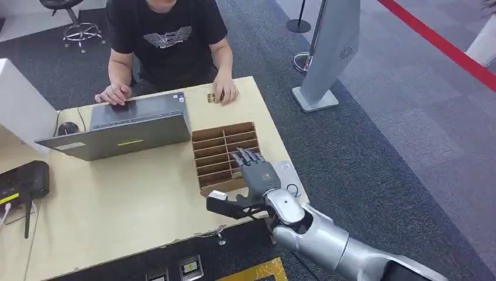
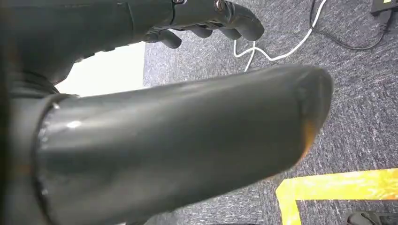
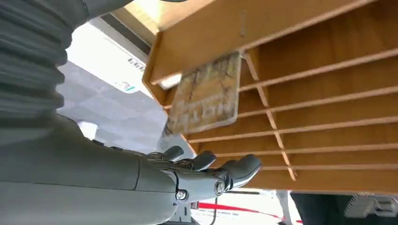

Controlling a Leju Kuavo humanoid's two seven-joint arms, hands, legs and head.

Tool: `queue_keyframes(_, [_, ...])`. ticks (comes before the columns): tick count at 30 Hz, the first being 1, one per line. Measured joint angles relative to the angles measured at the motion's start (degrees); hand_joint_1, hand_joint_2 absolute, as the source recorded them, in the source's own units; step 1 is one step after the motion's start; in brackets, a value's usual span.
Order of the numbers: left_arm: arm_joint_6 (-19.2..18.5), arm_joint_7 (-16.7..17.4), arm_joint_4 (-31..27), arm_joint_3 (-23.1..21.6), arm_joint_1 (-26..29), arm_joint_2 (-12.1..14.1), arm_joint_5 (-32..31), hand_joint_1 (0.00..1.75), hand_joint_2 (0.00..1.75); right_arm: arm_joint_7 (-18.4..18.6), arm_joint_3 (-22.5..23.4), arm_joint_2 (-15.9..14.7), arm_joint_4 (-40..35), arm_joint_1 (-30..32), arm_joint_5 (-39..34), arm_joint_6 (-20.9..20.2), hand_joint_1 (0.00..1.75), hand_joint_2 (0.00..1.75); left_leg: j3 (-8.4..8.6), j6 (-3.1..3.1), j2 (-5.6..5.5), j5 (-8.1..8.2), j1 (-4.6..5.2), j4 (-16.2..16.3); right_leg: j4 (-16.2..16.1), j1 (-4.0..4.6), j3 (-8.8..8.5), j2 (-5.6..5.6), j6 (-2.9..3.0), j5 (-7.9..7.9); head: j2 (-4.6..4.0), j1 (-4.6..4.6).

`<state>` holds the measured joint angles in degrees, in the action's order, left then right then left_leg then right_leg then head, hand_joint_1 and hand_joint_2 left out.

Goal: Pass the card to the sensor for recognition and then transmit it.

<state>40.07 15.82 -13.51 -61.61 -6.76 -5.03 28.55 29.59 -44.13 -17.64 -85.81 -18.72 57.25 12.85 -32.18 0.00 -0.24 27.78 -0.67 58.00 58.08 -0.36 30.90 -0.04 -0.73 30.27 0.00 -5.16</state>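
Observation:
A patterned card [image 3: 206, 96] stands in a slot of the wooden slotted rack [image 1: 217, 153] on the table's right side. My right hand [image 1: 256, 174] hovers over the rack's near right corner, fingers [image 3: 213, 164] stretched out and apart, close to the card but not touching it. Nothing is in that hand. Its dark wrist camera mount juts left over the table's front edge. My left hand [image 2: 206, 21] hangs over grey carpet with its fingers loosely bent and holding nothing. A black box-shaped device [image 1: 22, 181] with a yellow label sits at the table's left edge.
A person sits behind the light wooden table [image 1: 128, 205], both hands resting by an open grey laptop [image 1: 126, 126]. A small brown item [image 1: 210, 98] lies beside one of those hands. A grey standing sign [image 1: 327, 52] is to the right on the carpet.

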Motion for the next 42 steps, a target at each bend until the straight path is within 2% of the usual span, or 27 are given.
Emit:
queue_keyframes(8, [0.0, -0.1, 0.0, 0.1, 0.0, 0.0, -0.6, 0.0, 0.0, 1.6, 0.3, 0.0, 2.9, 0.0, 0.0, 0.3, 0.0, 1.75, 0.0, 0.0, 0.0, 0.0, 0.0, 0.0, 0.0, 0.0, 0.0, 0.0, 0.0, 0.0, 0.0, 0.0])
queue_keyframes(25, [0.0, -0.1, 0.0, 0.4, 0.1, 0.0, -1.7, 0.0, 0.0, 1.8, 0.2, 0.2, 5.2, -0.1, -0.2, 1.8, 0.0, 1.75, 0.01, 0.0, 0.0, 0.0, 0.0, 0.0, 0.0, 0.0, -0.03, 0.0, 0.0, 0.0, 0.0, 0.0])
queue_keyframes(31, [0.0, -0.2, 0.0, 1.6, 0.6, 0.0, -3.0, 0.0, 0.0, 4.7, 0.4, 0.1, 3.4, -0.1, 7.0, 7.0, 0.0, 1.75, 0.02, 0.0, 0.0, 0.0, 0.0, 0.0, 0.0, 0.0, -0.01, 0.01, 0.0, 0.0, 0.0, 0.0])
queue_keyframes(42, [0.0, -0.4, 0.0, 3.1, 1.0, 0.0, -3.8, 0.0, 0.0, 7.1, 1.7, 0.0, -6.5, 0.8, 19.4, 6.8, 0.0, 1.75, 0.03, 0.0, 0.02, 0.0, 0.0, 0.0, 0.0, 0.0, 0.0, 0.02, 0.0, 0.0, 0.0, 0.0])
